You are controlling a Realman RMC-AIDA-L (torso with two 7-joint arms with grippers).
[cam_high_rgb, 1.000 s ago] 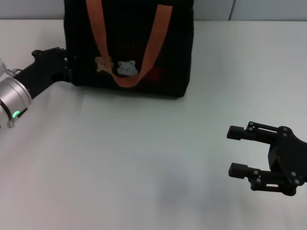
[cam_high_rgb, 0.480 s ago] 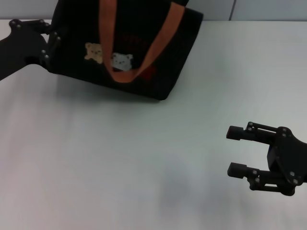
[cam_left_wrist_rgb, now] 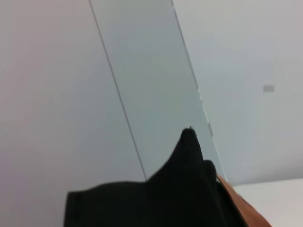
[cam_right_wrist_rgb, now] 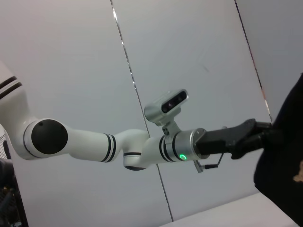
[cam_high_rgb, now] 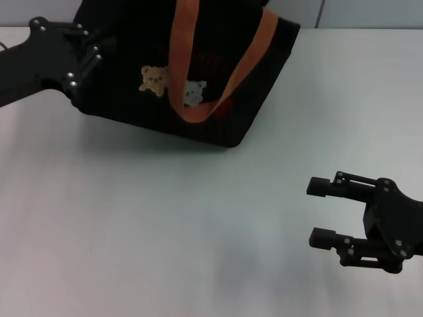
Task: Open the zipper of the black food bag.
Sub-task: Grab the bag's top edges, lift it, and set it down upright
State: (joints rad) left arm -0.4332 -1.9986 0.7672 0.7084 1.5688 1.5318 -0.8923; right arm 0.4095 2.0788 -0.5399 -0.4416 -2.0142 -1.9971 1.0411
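Left gripper grips black food bag side; right gripper wide open, empty; bag contents unseen.

The left claw has swung the black food bag askew and rightward; the right claw edged slightly nearer.

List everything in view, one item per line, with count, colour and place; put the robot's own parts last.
bag: one, black, tilted at the table's far left.
strap: one, orange-brown, looped down the bag's front.
bear patches: two, tan and white, on the bag's front.
red mark: one, beside the white bear.
zipper: not visible.
table: one, white.
wall panels: pale grey, behind the table.
left tool: one, black, against the bag's left side.
right tool: one, black, open, over the table at near right, away from the bag.
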